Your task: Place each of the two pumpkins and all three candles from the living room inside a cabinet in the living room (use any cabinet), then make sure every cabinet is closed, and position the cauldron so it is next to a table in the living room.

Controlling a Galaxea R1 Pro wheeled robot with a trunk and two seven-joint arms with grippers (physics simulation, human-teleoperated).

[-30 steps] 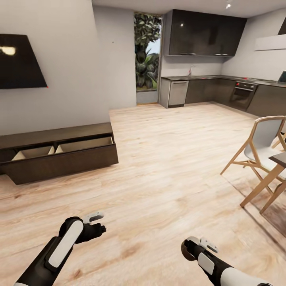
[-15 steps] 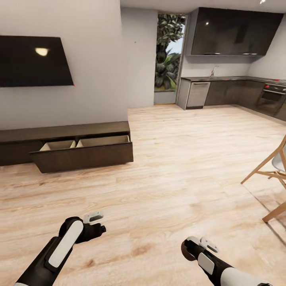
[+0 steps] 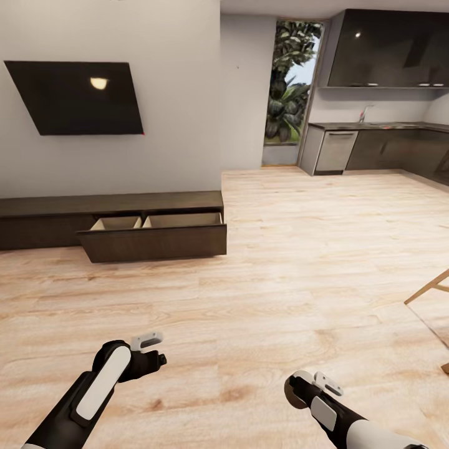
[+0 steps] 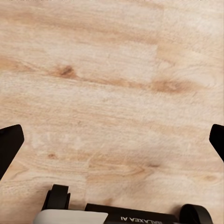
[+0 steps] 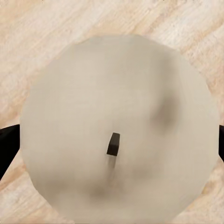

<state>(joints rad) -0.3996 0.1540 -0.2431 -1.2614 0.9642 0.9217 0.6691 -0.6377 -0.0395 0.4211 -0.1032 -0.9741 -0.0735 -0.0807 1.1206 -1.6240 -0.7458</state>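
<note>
The cabinet (image 3: 62,207) is a long low dark brown unit against the pale wall. One drawer (image 3: 156,242) at its right end stands pulled out, and what shows of its light tan inside holds nothing. My right gripper (image 3: 300,390) is low over the plank floor, shut on a cream-white candle (image 5: 116,93) with a short dark wick; the black fingers (image 5: 7,144) press its sides. My left gripper (image 3: 153,349) hangs open above bare floor, its fingertips (image 4: 9,140) wide apart with nothing between them. The pumpkins and the cauldron are out of view.
A black TV (image 3: 81,96) hangs on the wall above the cabinet. Dark kitchen units (image 3: 386,146) and a glazed door with plants (image 3: 290,87) lie at the far right. A wooden chair leg (image 3: 430,288) pokes in at the right edge. Open plank floor (image 3: 280,262) lies between.
The whole view has swung left, so the cabinet and TV now sit further right in the picture and the chair has nearly left it. Both arms hold the same pose.
</note>
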